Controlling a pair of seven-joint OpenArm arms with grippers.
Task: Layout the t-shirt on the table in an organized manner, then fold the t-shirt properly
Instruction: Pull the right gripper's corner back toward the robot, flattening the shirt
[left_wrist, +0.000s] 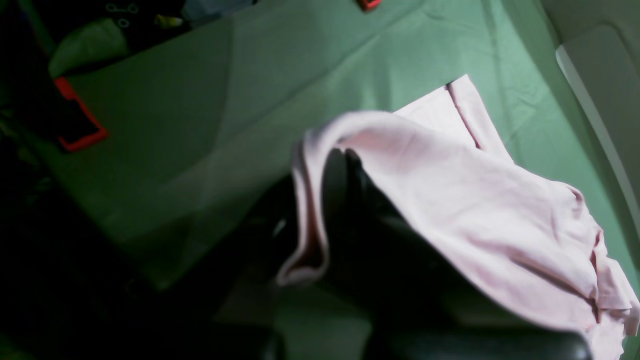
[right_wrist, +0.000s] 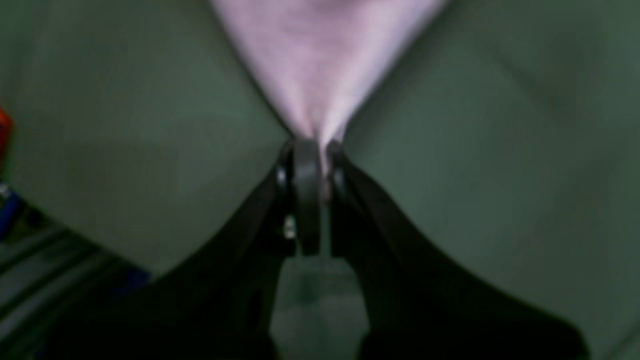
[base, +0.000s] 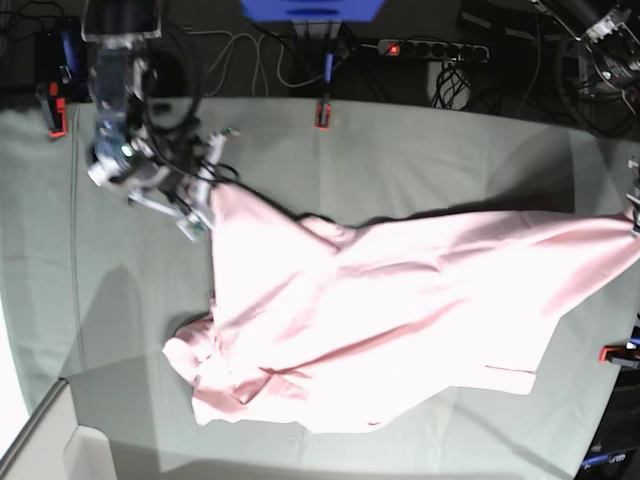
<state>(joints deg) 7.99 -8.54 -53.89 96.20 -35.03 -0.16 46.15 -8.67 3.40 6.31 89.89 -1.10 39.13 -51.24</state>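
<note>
Stretching between two claws, one t-shirt (base: 380, 320) spans the bench (base: 440, 150): right claw (right_wrist: 312, 150) pinches a corner, left claw (left_wrist: 345, 165) pinches another; three red clamps (base: 322, 114) visible.

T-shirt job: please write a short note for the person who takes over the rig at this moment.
Right tool: shut on a corner of the t-shirt.
Left tool: shut, with shirt cloth draped over it; at the base view's right edge the shirt is pulled out to a point.
The shirt is stretched between both arms over the table, plain side up, its lower edge bunched and wrinkled.
Done: both ends gripped.
Left: spread it flat, then fold.
</note>
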